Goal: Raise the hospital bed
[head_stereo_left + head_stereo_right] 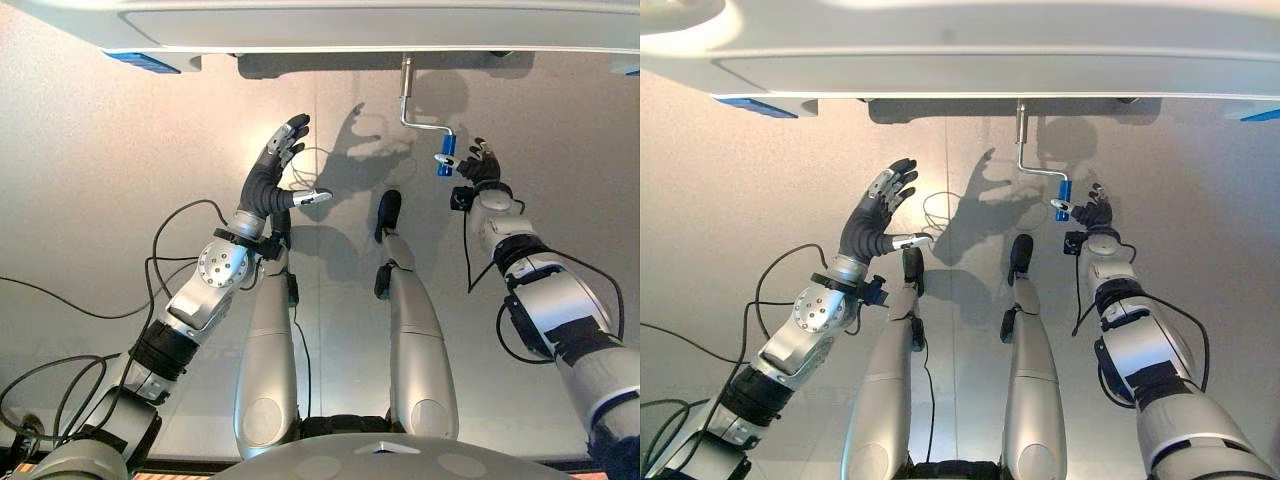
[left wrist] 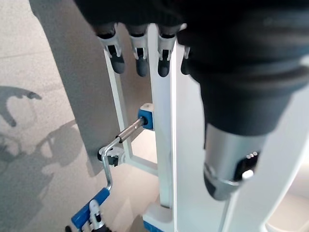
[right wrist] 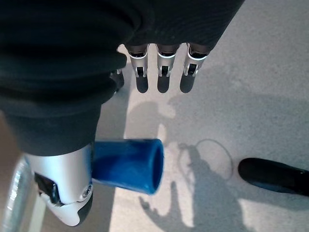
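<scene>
Beside the blue handle [image 1: 445, 156] of the crank, the right robot hand [image 1: 480, 166] is raised toward the foot end of the hospital bed [image 1: 330, 25]. Its fingers [image 3: 163, 77] are straight and hang loose, and its thumb [image 3: 65, 186] reaches across over the blue handle, right against it, so the hand is relaxed and not closed on anything. The handle is a short blue tube on the end of a bent metal crank [image 1: 410, 105], which hangs down from under the edge of the bed frame, between the middle and the right corner of the foot end. Well apart from the crank, the left robot hand [image 1: 275, 170] is lifted in the air over the floor [image 1: 90, 180], with its fingers spread and straight and its thumb [image 1: 312, 197] pointing to the side; it holds nothing. From the left wrist, the straight fingers [image 2: 140, 55] show in a row in front of the white frame of the bed [image 2: 164, 145], and below them the crank shaft [image 2: 120, 137] goes into a blue fitting [image 2: 145, 116] on that frame. The floor under the bed is pale grey, and the shadows of both hands fall on it near the crank.
</scene>
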{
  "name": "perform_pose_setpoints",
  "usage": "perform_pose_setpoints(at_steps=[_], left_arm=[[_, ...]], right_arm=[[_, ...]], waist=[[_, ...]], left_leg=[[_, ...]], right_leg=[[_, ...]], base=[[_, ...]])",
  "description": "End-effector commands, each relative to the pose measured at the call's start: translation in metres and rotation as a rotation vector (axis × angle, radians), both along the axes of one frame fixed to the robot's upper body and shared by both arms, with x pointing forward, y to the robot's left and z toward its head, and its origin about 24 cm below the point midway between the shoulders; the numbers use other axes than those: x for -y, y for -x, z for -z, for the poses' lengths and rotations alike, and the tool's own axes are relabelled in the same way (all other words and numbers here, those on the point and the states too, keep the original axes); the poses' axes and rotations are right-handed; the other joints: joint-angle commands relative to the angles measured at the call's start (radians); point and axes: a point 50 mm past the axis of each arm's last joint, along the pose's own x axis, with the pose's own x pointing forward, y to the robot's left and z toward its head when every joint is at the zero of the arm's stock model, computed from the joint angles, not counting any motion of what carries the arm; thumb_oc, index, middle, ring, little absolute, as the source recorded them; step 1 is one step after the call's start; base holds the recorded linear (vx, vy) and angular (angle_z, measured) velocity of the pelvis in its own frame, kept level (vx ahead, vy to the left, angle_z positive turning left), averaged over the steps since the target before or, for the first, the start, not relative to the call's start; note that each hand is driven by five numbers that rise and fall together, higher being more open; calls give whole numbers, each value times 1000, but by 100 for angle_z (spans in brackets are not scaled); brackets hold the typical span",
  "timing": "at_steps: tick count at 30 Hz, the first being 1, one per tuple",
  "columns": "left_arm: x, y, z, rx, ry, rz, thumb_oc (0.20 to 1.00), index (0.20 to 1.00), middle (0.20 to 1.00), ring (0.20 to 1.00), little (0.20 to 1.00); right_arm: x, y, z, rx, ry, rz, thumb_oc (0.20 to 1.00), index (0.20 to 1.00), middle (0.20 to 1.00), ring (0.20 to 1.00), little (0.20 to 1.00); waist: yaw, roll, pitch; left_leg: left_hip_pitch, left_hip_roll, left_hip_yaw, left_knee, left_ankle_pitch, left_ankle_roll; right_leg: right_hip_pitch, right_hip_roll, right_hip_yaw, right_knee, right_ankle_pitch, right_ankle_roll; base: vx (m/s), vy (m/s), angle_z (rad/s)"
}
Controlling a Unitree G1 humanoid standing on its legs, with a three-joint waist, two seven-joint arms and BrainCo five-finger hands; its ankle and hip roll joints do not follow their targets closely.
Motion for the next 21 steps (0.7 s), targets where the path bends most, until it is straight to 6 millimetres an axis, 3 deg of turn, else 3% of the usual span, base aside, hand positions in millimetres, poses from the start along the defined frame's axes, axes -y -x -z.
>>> perform_pose_setpoints(at_steps=[1, 10, 11, 12, 15, 21], left_arm=[[13, 19, -24, 125, 74, 99, 1000, 1000, 1000, 1000, 1000], [16, 20, -27, 140, 73, 110, 1000, 1000, 1000, 1000, 1000], [16, 21, -27, 139, 73, 113, 1000, 1000, 1000, 1000, 1000], [16, 21, -28, 140, 75, 115, 1000, 1000, 1000, 1000, 1000], [16, 21, -27, 135, 75, 120, 1000, 1000, 1000, 1000, 1000], [15, 21, -25, 124, 65, 118, 1000, 1000, 1000, 1000, 1000]], right_arm=[[15, 1, -9, -12, 87, 10, 1000, 1000, 1000, 1000, 1000], [8, -3, -16, 24, 74, -11, 1000, 1000, 1000, 1000, 1000], [7, -4, -18, 29, 74, -15, 840, 840, 840, 840, 840], [7, -5, -20, 37, 66, -13, 592, 592, 592, 592, 592], [4, -6, -23, 48, 62, -23, 216, 216, 216, 216, 216], [-6, -10, -30, 92, 27, -44, 200, 200, 200, 200, 200]], waist=[[16, 35, -23], [21, 42, -23], [20, 41, -23], [21, 42, -23], [23, 43, -23], [24, 39, -23]], left_leg=[[-27, -28, 8, 29, -6, 35], [-35, -28, 9, 31, -9, 37], [-37, -29, 8, 34, -9, 37], [-37, -28, 8, 34, -9, 37], [-41, -29, 7, 31, -7, 36], [-46, -30, 6, 34, -9, 38]], right_leg=[[17, -34, 5, 85, -80, 76], [6, -38, 6, 94, -83, 78], [6, -37, 6, 95, -83, 78], [3, -37, 6, 96, -84, 77], [2, -37, 6, 96, -86, 77], [-2, -36, 8, 99, -86, 78]], base=[[17, 11, 3], [0, 0, 0], [0, 0, 0], [0, 0, 0], [0, 0, 0], [0, 0, 0]])
